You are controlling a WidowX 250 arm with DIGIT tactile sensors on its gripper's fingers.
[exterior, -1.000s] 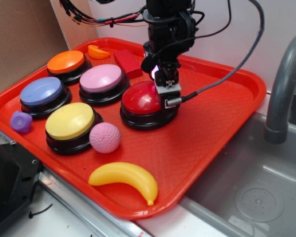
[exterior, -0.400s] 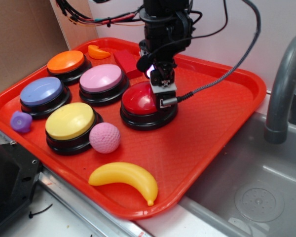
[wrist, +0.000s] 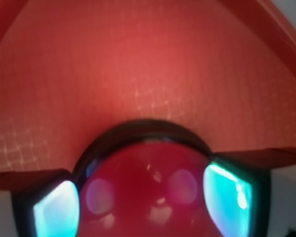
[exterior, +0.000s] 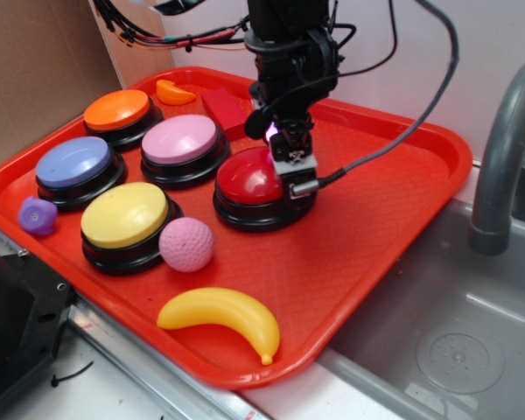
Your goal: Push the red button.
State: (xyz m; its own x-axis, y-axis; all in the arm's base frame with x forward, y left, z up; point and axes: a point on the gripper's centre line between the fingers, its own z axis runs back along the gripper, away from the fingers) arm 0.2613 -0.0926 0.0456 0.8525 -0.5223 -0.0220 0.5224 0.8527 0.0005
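Hanging over the middle of the red tray [exterior: 394, 219], the gripper [exterior: 294, 156] points straight down at the red button [exterior: 249, 179], its tip at the dome's back right edge. Whether it touches the dome cannot be told from the exterior view, but its fingers are wide apart. In the wrist view the red button [wrist: 148, 197] fills the lower middle, glossy with pale reflections, its black base curving around the top, with textured tray floor beyond it. Two bright teal patches sit at the lower left and lower right of that view; what they are is unclear.

The red button sits near the centre of the tray, just right of the pink button [exterior: 180, 140]. Further left stand the orange button [exterior: 116, 110] and the blue button [exterior: 73, 163], with the yellow button [exterior: 123, 215] in front. A pink ball [exterior: 186, 244] rests against the yellow button's right side. A yellow banana [exterior: 219, 317] lies near the tray's front rim. A small red block [exterior: 225, 109] and an orange slice-shaped piece [exterior: 173, 91] lie at the back. A small purple toy [exterior: 37, 214] sits at the left edge. A grey faucet [exterior: 506, 149] rises to the right, over a sink [exterior: 455, 350].
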